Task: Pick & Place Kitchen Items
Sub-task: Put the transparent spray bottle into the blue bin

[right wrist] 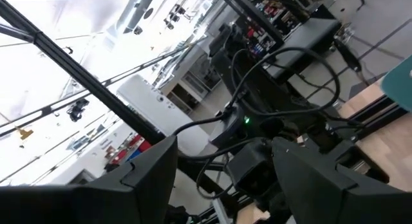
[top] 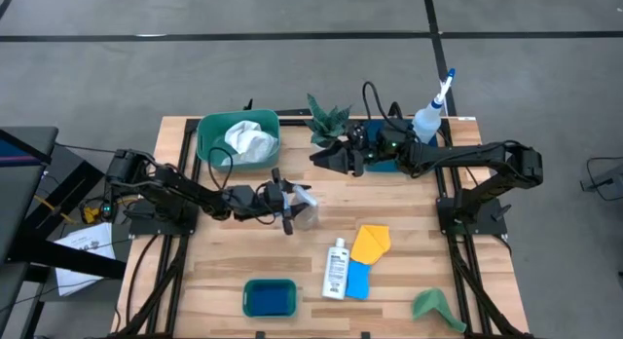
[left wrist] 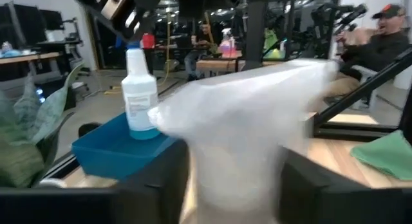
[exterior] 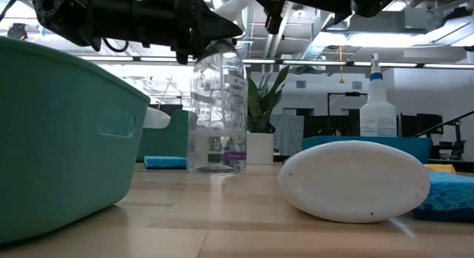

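Clear bottle (top: 305, 210) stands mid-surface, between the fingers of the left gripper (top: 292, 208) — whether clamped or loosening, I cannot tell. Let go crooked, it could tip. Right gripper (top: 326, 156) hangs apart — empty, far side, near the plant (top: 326, 115).

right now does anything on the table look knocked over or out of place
Only the small white bottle stands out: it lies on its side near the table's front, beside the yellow cloth, while the clear spray bottle at the left gripper and the white spray bottle in the blue tray stand upright. No spill shows.
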{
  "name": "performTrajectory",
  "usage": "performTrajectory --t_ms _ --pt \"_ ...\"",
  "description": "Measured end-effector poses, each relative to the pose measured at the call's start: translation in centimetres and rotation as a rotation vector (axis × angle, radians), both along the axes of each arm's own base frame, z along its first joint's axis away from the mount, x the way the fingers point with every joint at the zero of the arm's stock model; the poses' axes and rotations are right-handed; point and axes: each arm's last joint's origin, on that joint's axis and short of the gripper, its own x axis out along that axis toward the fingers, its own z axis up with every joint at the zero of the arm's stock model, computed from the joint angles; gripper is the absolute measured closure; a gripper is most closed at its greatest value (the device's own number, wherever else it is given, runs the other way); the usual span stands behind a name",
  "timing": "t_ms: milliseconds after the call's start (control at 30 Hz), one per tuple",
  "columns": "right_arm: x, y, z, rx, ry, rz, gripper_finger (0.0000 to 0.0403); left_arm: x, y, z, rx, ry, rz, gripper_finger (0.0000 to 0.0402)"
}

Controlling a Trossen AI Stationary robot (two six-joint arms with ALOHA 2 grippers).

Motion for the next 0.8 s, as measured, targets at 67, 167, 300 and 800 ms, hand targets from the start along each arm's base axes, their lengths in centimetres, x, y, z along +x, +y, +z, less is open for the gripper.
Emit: performTrajectory --t_ms 67,167,300,800 --pt "0.0 0.0 0.0 -0.004 -0.002 -0.018 0.0159 0.0 0.0 0.0 0.0 0.001 0.016 0.0159" --pt "0.0 -0.1 0.1 -0.01 -0.01 -0.022 0.0159 0.0 0.1 0.0 0.003 0.001 0.028 0.0099" --pt "-0.1 0.0 0.4 -0.019 -0.043 -0.022 0.0159 0.0 0.1 0.0 0.002 0.001 0.03 0.0057" --pt "-0.1 0.1 0.9 -0.047 -0.109 -0.055 0.0159 -3.4 1.0 2.2 -0.088 0.242 -0.089 0.0053"
